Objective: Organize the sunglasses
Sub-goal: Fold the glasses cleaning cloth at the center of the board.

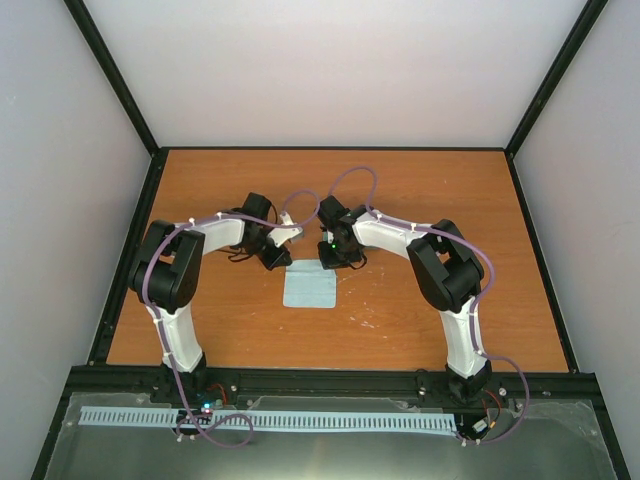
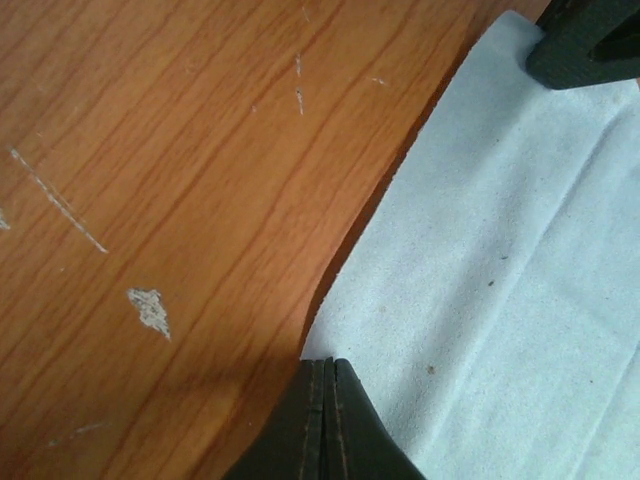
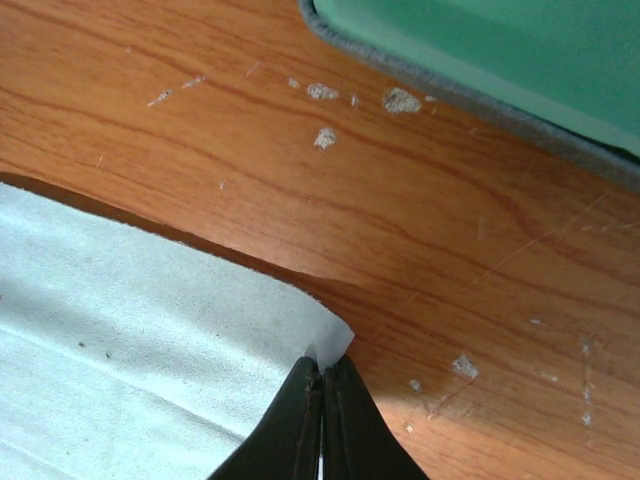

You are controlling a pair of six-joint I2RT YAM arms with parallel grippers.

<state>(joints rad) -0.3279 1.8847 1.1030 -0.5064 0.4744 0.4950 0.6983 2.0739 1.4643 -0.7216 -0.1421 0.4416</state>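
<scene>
Top external view shows both arms bent inward over the middle of the wooden desk, their tips meeting at the far edge of a flat light-blue cloth, the left tool at its far left corner and the right tool at its far right corner. From the left wrist, the left tool has its two dark fingers pressed flat together, with the cloth edge running right into their tips, so it appears to pinch that corner. The rest of the cloth spreads to the right over the desk, and the other tool shows as a dark shape at the top right corner. From the right wrist, the right tool is likewise closed tight, and the cloth corner is slightly raised and caught between its tips. Beyond it on the scuffed desk lies an open case with a grey rim and green lining, apart from the cloth. I cannot tell where the sunglasses are, as no view shows them clearly.
</scene>
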